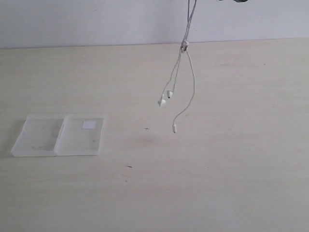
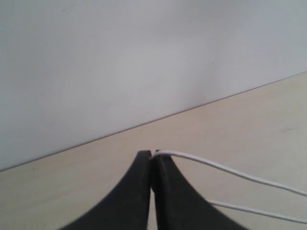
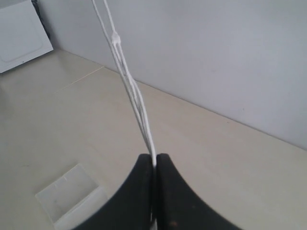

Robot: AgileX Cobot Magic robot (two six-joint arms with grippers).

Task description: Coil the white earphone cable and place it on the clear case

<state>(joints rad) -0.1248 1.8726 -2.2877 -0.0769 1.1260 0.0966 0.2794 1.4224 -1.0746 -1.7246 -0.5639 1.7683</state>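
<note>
Earphone cable (image 1: pixel 188 24), white and very thin. Hangs in the exterior view from the frame edge between 12 and 1 o'clock, strands bunched together down to a small slider (image 1: pixel 184 46), then splits. Two earbuds (image 1: pixel 161 102) dangling side by side just right of centre. Plug end (image 1: pixel 174 128) lowest, at about 5 o'clock of the earbuds, on a longer curved strand. All of it off the worktop (image 1: pixel 231 183) as far as can be told, with a faint shadow on the wood at 8 o'clock of the plug end.

Clear case (image 1: pixel 58 135) at 8 o'clock of the view, flat on the worktop, opened out into two halves side by side. Small white label (image 1: pixel 89 124) on the half nearer the centre. Well apart from the cable.

Left jaws: together, pinched on a single strand of the cable (image 2: pixel 216 166) at the very tips. Second strand running past just beside them. Pale wall (image 2: pixel 120 57) behind.

Right jaws: together, clamped on the bunched strands (image 3: pixel 135 101), rising taut from the tips to a small joint (image 3: pixel 115 37). Case (image 3: pixel 72 191) on the worktop beyond.

Dark scrap (image 1: pixel 234 1) at the exterior frame edge at 1 o'clock, too little of it to identify.
</note>
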